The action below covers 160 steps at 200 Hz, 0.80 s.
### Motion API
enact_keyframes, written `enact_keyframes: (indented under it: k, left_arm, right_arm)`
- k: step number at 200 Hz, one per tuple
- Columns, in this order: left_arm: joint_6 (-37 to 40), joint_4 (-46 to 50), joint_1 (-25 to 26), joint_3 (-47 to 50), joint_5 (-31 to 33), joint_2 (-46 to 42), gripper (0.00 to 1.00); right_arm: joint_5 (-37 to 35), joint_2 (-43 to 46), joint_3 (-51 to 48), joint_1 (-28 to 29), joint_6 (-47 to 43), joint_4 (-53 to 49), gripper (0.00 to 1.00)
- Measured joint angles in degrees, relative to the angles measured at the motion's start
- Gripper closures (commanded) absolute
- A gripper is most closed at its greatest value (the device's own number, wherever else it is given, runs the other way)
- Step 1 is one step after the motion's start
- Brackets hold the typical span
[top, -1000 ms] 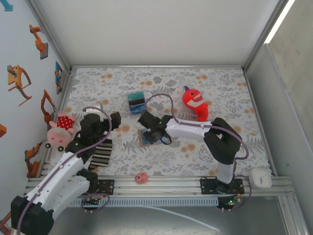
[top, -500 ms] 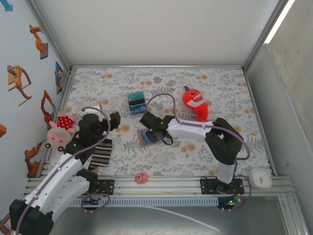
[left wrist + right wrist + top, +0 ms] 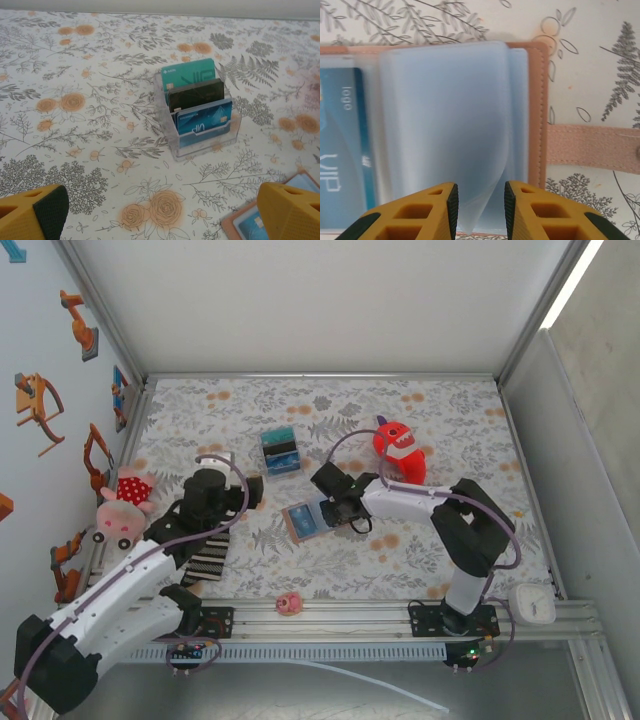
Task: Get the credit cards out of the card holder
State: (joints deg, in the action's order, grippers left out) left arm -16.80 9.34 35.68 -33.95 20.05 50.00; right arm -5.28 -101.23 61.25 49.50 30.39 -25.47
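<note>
Right gripper (image 3: 480, 202) stands narrowly parted with the corner of a clear sleeve leaf (image 3: 445, 115) between its yellow fingers (image 3: 410, 217), and I cannot tell whether it pinches it. That leaf belongs to the card holder (image 3: 539, 100), lying open just at 7 o'clock from the centre of the table (image 3: 450, 420), a blue card (image 3: 340, 140) in its pocket at 9 o'clock and its snap strap (image 3: 590, 147) out at 3 o'clock. My left gripper (image 3: 162, 212) hangs spread wide at 9 o'clock of the holder, with a clear rack (image 3: 200, 145) of three upright cards (image 3: 197, 95) at its 12 o'clock and the red plush (image 3: 398, 448) farther off at the holder's 2 o'clock.
</note>
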Motion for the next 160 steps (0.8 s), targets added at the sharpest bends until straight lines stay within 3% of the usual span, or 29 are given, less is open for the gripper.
enact_keyframes:
  k: [76,160]
  left_arm:
    - [1.1,0.1,10.0,-0.8,5.4,12.4,0.03]
    - [-0.8,-5.8,10.9,-0.5,4.0,24.0,0.03]
  right_arm:
    - [1.8,9.2,-5.5,-4.9,3.2,2.1,0.72]
    - [4.9,15.3,-7.4,-7.7,4.3,4.1,0.77]
